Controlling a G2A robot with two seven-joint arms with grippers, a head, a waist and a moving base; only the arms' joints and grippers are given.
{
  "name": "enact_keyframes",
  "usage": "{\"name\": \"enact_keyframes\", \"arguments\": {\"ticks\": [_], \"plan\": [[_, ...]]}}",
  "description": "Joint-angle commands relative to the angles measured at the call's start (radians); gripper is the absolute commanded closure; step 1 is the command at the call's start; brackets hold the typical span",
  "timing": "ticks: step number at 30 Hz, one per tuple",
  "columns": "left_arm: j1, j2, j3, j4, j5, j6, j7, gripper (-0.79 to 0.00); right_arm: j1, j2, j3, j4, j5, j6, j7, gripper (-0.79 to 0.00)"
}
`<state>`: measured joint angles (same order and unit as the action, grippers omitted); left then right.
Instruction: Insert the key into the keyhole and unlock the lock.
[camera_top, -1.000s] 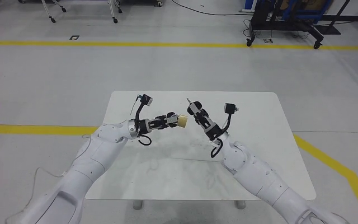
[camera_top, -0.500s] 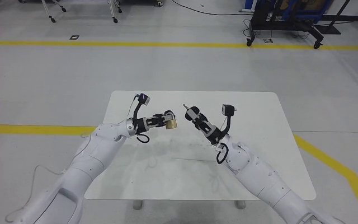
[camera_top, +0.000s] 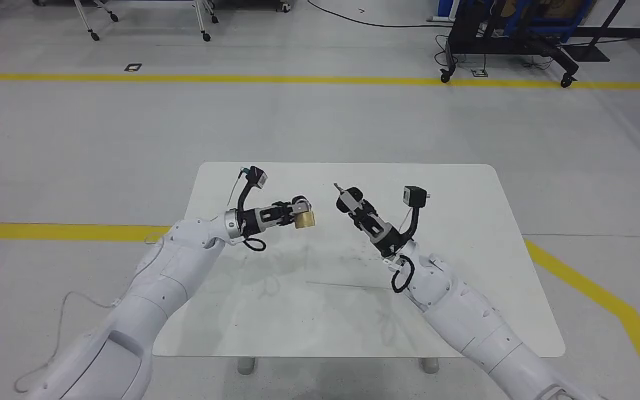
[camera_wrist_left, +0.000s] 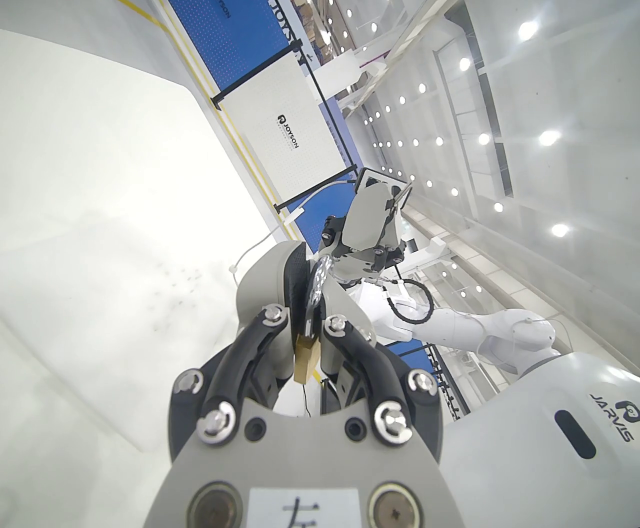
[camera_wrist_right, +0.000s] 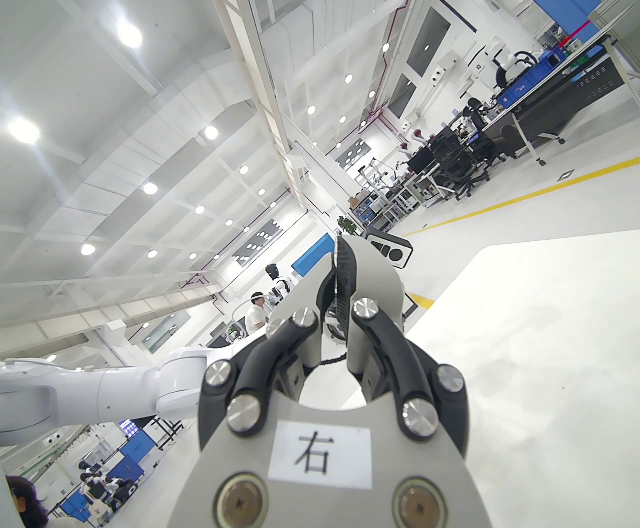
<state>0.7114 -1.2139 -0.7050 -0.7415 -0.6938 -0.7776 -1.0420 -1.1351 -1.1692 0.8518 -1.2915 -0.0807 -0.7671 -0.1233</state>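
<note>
Over the white table (camera_top: 470, 200), the left gripper (camera_top: 297, 211) was clamped on the brass padlock (camera_top: 306, 218). The right gripper (camera_top: 343, 194), apart at its 2 o'clock, pinched what looked like the key (camera_top: 336, 186). Alignment seemed in hand; next, the tip needed squaring to the keyhole. A one-character label (camera_wrist_right: 320, 455) marked each wrist.

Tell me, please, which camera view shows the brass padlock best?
The top view: the padlock sticks out unobstructed beyond the left gripper. The left wrist view catches a narrow brass edge of it between the jaws.
</note>
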Motion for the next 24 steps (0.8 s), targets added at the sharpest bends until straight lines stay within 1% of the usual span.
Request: {"name": "enact_keyframes", "arguments": {"ticks": [1,2,3,4,6,9,12,14,16,17,24], "plan": [[-0.003,-0.001,0.003,-0.014,0.044,0.022,0.040,0.000,0.000,0.000,0.000,0.000,0.000,0.000,0.000,0.000],[-0.005,-0.003,0.007,-0.025,0.079,0.053,0.088,0.000,0.000,0.000,0.000,0.000,0.000,0.000,0.000,0.000],[0.003,-0.009,0.009,-0.047,0.071,0.108,0.126,0.000,-0.005,0.000,0.002,-0.005,0.000,0.006,0.001,0.000],[0.008,-0.013,0.010,-0.065,0.050,0.168,0.145,0.000,-0.015,0.001,0.009,-0.014,-0.001,0.010,0.002,0.000],[0.005,-0.020,0.010,-0.068,0.028,0.286,0.174,0.000,-0.037,0.004,0.030,-0.027,-0.005,0.013,0.001,0.000],[-0.001,-0.032,0.011,-0.058,-0.004,0.413,0.191,0.000,-0.071,0.011,0.068,-0.049,-0.042,0.031,-0.008,0.000],[-0.010,-0.043,0.012,-0.043,-0.032,0.511,0.168,0.000,-0.111,0.023,0.119,-0.087,-0.175,0.090,-0.037,0.000],[-0.014,-0.050,0.008,-0.030,-0.056,0.543,0.140,0.000,-0.150,0.032,0.154,-0.126,-0.250,0.122,-0.047,0.000],[-0.019,-0.055,0.001,-0.012,-0.082,0.563,0.098,0.000,-0.186,0.042,0.196,-0.179,-0.282,0.157,-0.041,0.000],[-0.020,-0.057,-0.002,-0.006,-0.093,0.571,0.081,0.000,-0.186,0.042,0.196,-0.179,-0.282,0.157,-0.041,0.000],[-0.020,-0.057,-0.002,-0.006,-0.093,0.571,0.081,0.000,-0.186,0.042,0.196,-0.179,-0.282,0.157,-0.041,0.000]]}}
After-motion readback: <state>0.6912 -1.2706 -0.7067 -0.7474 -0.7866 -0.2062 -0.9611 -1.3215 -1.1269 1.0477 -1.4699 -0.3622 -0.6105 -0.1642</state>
